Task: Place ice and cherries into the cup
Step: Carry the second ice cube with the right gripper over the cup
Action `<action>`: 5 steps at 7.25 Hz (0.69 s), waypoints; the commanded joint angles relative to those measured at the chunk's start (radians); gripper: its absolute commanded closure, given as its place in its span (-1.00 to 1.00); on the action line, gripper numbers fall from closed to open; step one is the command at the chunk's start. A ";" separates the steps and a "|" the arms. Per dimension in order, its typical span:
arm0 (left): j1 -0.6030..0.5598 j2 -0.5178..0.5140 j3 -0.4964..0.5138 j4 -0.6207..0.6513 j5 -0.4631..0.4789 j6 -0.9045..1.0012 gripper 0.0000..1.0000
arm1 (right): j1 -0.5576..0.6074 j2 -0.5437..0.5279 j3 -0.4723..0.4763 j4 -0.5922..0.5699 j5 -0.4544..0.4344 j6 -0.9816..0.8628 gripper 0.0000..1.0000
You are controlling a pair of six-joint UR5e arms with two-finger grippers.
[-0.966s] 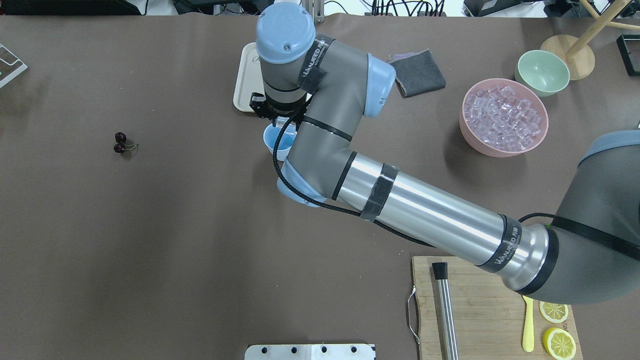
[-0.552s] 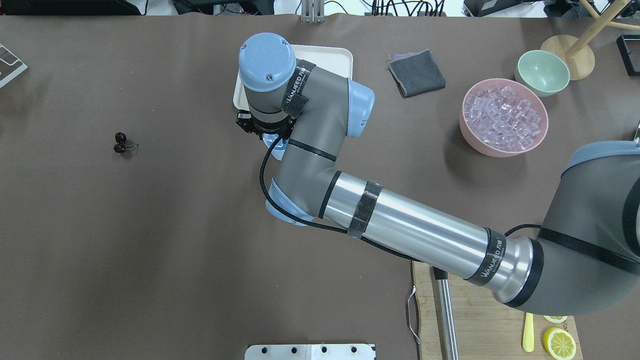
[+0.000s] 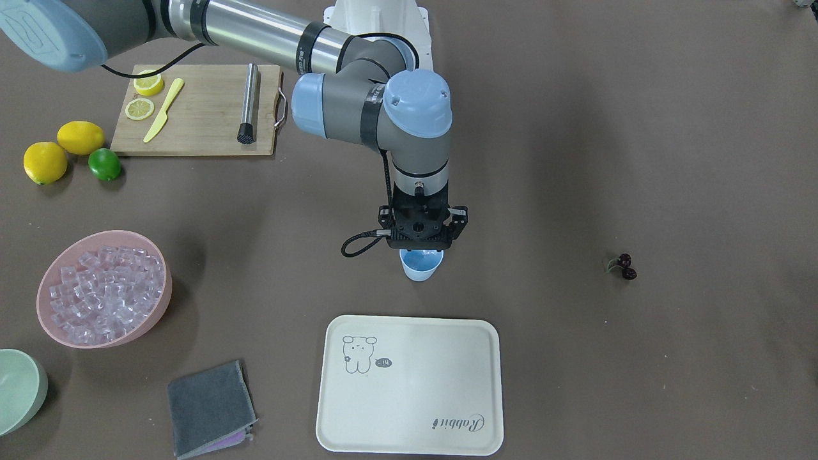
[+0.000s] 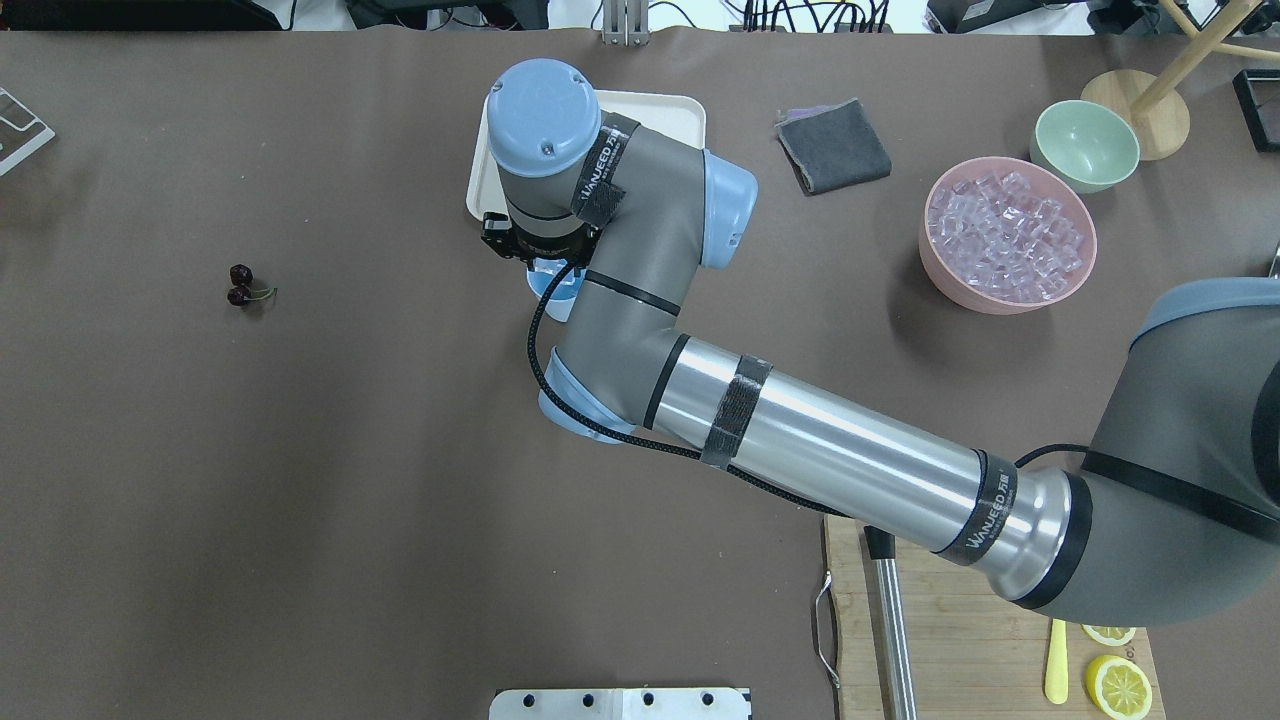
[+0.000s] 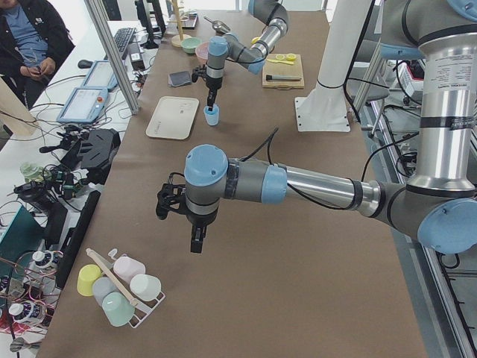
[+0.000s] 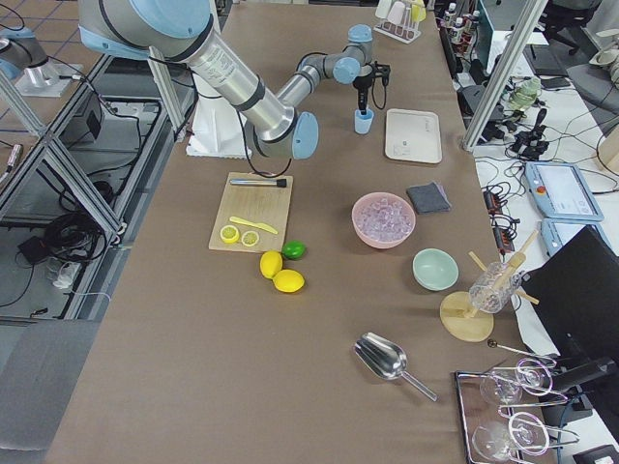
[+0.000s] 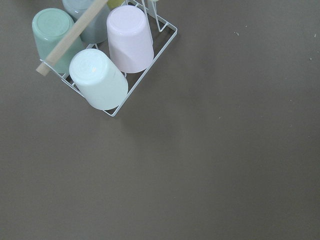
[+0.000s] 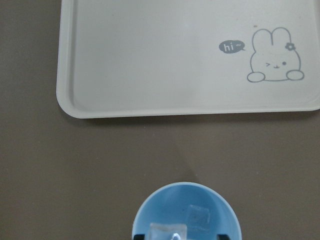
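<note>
Seemingly the ice step is in hand: the right gripper [image 3: 420, 249] is held directly over the light-blue cup [image 3: 420, 271], its jaws apparently parted, and ice cubes [image 8: 200, 217] are seen inside. The cup is stood upright just short of the tray [image 3: 409, 421], long axis vertical, mouth up. Next, the cherries [image 4: 240, 285], left well apart on the robot's left, would need fetching.

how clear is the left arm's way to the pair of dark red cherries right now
Likely yes. The dark red cherries lie alone on the bare brown table, the left gripper hangs above it, and the right arm is away over the light-blue plastic cup.
</note>
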 commanded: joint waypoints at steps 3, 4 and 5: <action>0.010 0.001 0.021 -0.118 0.000 -0.003 -0.96 | 0.042 -0.101 0.139 -0.010 0.007 -0.052 -0.99; 0.034 -0.007 0.015 -0.147 -0.002 -0.036 -0.96 | 0.117 -0.193 0.251 -0.010 0.072 -0.127 -0.99; 0.136 -0.045 0.016 -0.164 0.001 -0.145 -0.96 | 0.213 -0.280 0.319 -0.008 0.179 -0.161 -0.99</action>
